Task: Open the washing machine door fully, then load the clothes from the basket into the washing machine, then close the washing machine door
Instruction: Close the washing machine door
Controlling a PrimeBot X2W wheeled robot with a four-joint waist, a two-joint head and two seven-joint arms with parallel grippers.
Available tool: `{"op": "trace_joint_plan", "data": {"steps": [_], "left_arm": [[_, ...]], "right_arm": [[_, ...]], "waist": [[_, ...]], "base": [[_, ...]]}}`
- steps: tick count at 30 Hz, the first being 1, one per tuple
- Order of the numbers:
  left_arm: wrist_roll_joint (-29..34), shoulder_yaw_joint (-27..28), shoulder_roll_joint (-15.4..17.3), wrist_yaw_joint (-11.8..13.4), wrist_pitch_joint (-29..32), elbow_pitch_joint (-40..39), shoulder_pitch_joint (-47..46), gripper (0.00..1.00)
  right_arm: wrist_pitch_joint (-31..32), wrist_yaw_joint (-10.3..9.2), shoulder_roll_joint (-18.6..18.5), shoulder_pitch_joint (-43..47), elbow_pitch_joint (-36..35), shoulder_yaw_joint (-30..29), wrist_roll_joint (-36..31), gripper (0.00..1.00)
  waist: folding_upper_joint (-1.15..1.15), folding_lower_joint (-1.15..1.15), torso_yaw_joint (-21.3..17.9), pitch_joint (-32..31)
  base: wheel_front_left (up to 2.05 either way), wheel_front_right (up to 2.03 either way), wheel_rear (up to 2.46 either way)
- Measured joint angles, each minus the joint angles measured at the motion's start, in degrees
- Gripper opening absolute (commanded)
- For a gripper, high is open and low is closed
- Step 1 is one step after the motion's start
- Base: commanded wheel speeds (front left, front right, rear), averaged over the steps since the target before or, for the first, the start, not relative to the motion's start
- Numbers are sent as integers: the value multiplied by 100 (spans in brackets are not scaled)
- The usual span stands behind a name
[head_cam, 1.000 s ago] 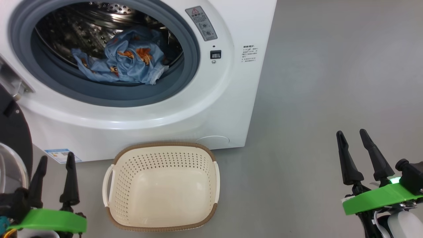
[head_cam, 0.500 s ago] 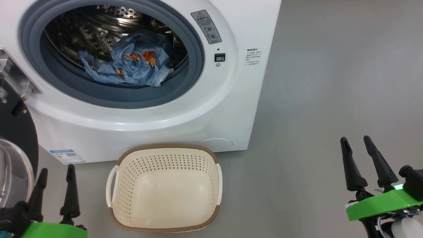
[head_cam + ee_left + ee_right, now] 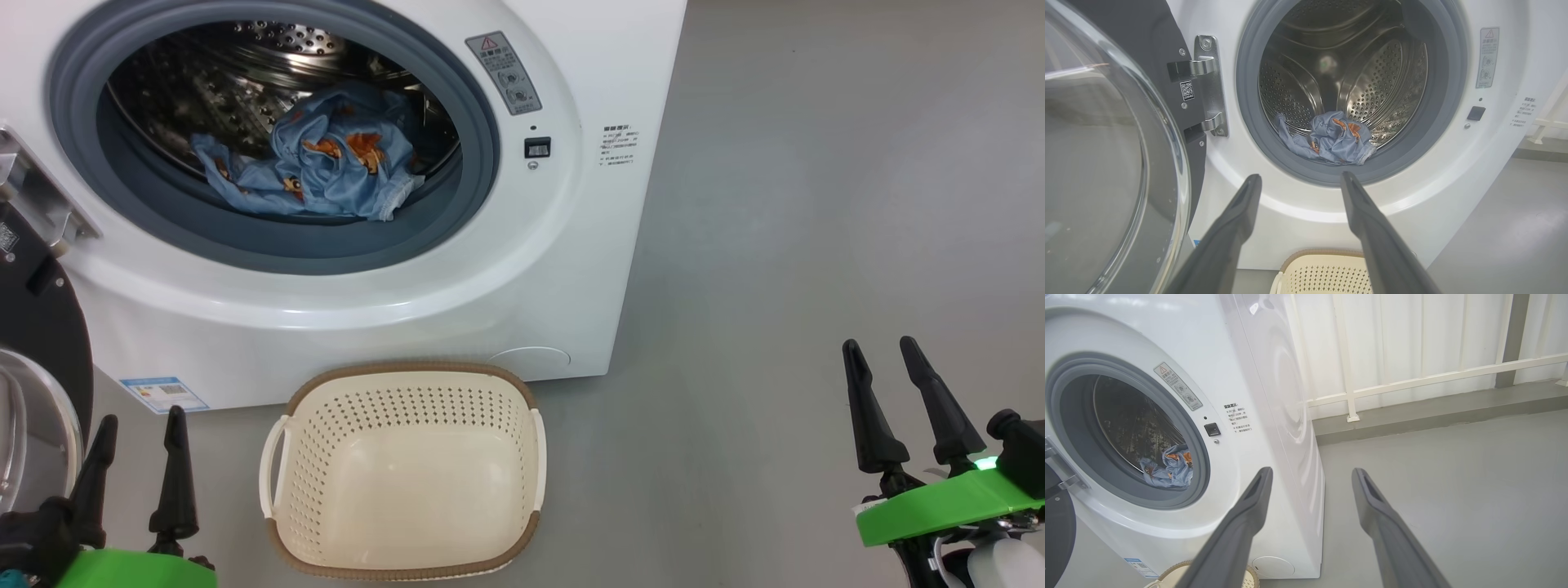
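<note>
Grey floor (image 3: 816, 204), white railing (image 3: 1412, 381) behind.
Washing machine (image 3: 571, 269): white front-loader, opening uncovered.
Door (image 3: 1094, 143): swung wide on left hinge.
Clothes (image 3: 326, 167): blue bear-print bundle, lying in steel drum (image 3: 1363, 81) near front lip.
Basket (image 3: 408, 369): cream, on floor just before machine, bare inside.
Left gripper (image 3: 140, 418): fingers spread, holding nothing, beside door.
Right gripper (image 3: 878, 345): fingers spread, holding nothing, well right of machine.
</note>
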Motion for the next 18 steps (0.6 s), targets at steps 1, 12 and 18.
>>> {"op": "trace_joint_plan", "data": {"steps": [1, 12, 18], "left_arm": [[0, 0, 0, 0, 0, 0, 0, 100], [0, 19, 0, 0, 0, 0, -3, 100], [1, 22, 1, 0, 0, 0, -3, 100]], "right_arm": [[0, 0, 0, 7, -1, -1, 0, 100], [0, 0, 4, 38, -4, -10, 0, 100], [0, 0, 4, 39, -5, -13, 0, 100]], "waist": [[0, 0, 0, 0], [0, 0, 1, 3], [0, 0, 15, 3]], "base": [[-1, 1, 0], [-78, 77, 1], [-128, 128, 0]]}}
